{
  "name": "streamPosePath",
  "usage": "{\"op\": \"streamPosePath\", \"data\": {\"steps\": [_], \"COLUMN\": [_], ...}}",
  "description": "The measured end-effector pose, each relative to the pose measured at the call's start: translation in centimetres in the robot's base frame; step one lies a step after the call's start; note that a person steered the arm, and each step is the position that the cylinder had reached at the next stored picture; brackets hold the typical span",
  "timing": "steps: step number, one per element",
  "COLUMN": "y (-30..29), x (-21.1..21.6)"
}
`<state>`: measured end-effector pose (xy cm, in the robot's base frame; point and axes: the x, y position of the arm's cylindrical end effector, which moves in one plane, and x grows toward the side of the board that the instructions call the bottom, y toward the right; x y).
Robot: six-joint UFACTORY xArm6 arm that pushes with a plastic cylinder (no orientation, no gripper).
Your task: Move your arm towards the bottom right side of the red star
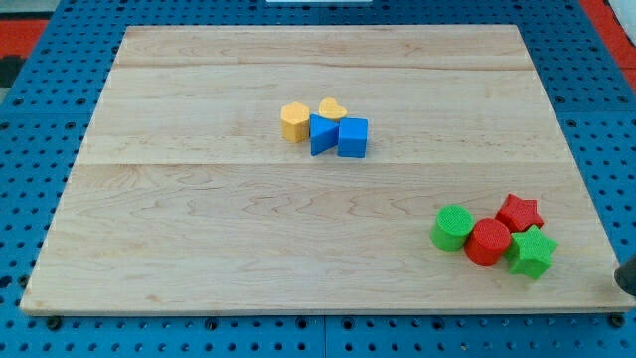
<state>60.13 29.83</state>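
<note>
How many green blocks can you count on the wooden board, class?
2. A green cylinder sits at the left of the cluster near the view's bottom right; a green star sits at that cluster's lower right, below the red star. None seems hidden.

A pale wooden board [199, 229] made of joined planks fills most of the view, its grain running left to right. Around it on all sides lies a blue perforated base [20, 179] with regular rows of holes. Red surfaces [35, 28] show at the far corners. The light is even and soft.
</note>
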Motion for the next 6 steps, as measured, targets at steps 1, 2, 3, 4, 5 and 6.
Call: {"op": "streamPosePath", "data": {"steps": [1, 2, 3, 4, 5, 6], "y": [0.0, 0.5, 2.5, -0.1, -2.9, -7.2], "x": [0.0, 0.0, -0.5, -4.1, -5.8, -6.0]}}
